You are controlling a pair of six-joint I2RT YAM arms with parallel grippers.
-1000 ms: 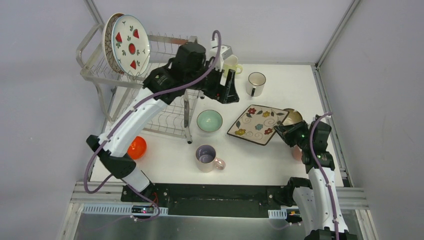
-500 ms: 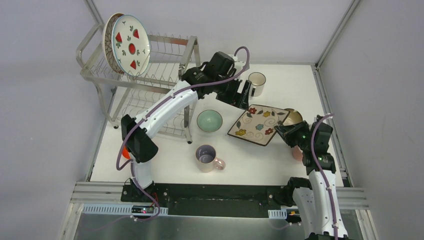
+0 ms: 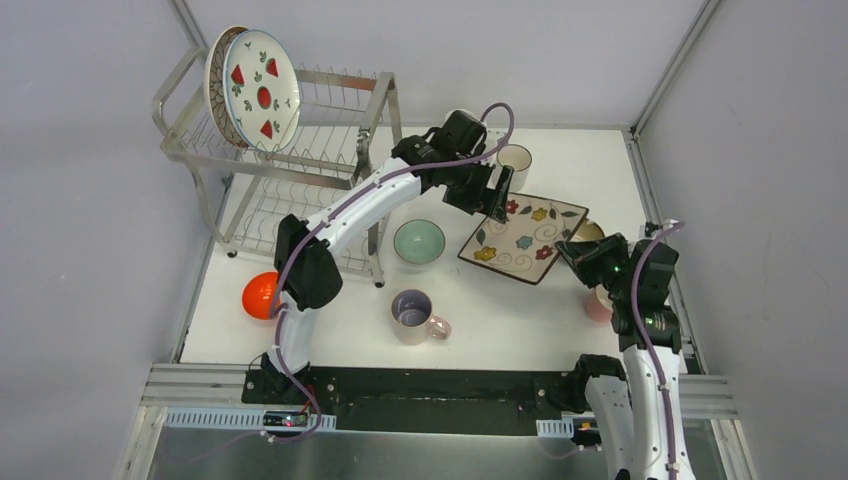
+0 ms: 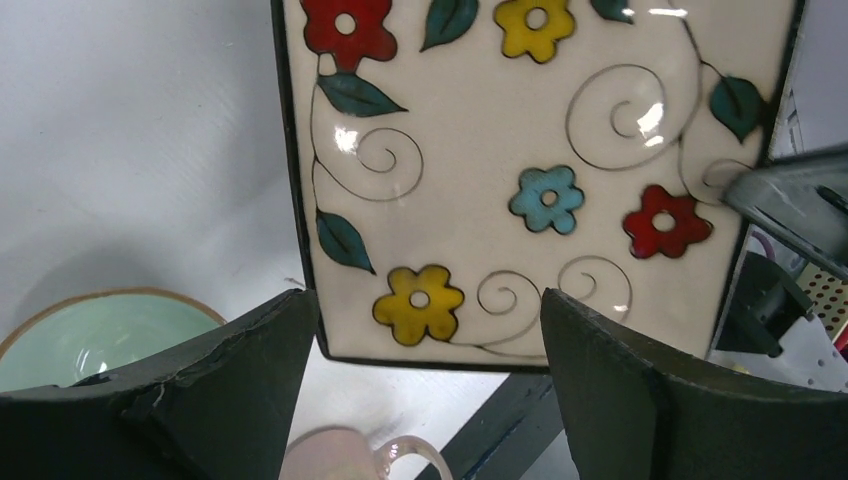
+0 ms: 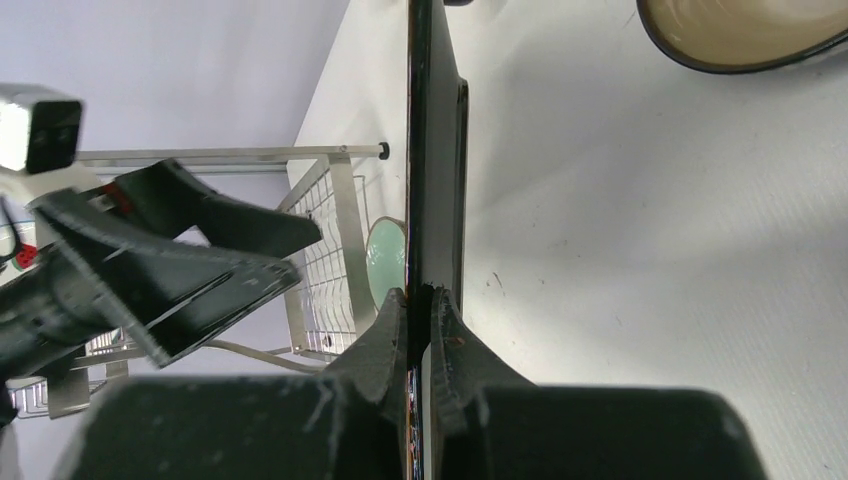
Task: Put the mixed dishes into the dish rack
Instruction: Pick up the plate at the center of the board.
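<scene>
The flowered square plate (image 3: 525, 238) is tilted, with its right corner raised off the table. My right gripper (image 3: 578, 252) is shut on the middle of the plate's right edge. In the right wrist view the plate (image 5: 432, 150) shows edge-on between the closed fingers of the gripper (image 5: 420, 300). My left gripper (image 3: 497, 195) is open just above the plate's far left edge. In the left wrist view the plate (image 4: 520, 170) fills the frame beyond the open gripper (image 4: 430, 390), whose jaws stand about half as wide as the plate's edge. The dish rack (image 3: 300, 180) holds the red-fruit plate (image 3: 262, 90) and the petal plate (image 3: 214, 75) on its top tier.
On the table are a mint bowl (image 3: 419, 241), a lilac mug (image 3: 412, 312), a white mug (image 3: 514, 163), an orange bowl (image 3: 262, 295) by the rack's foot, and a brown bowl (image 3: 588, 232). A pink mug (image 3: 598, 305) sits under my right arm. The yellow mug is out of view.
My left arm has come down toward the square plate. The yellow mug that was by its gripper no longer shows. My right gripper has raised the plate.
</scene>
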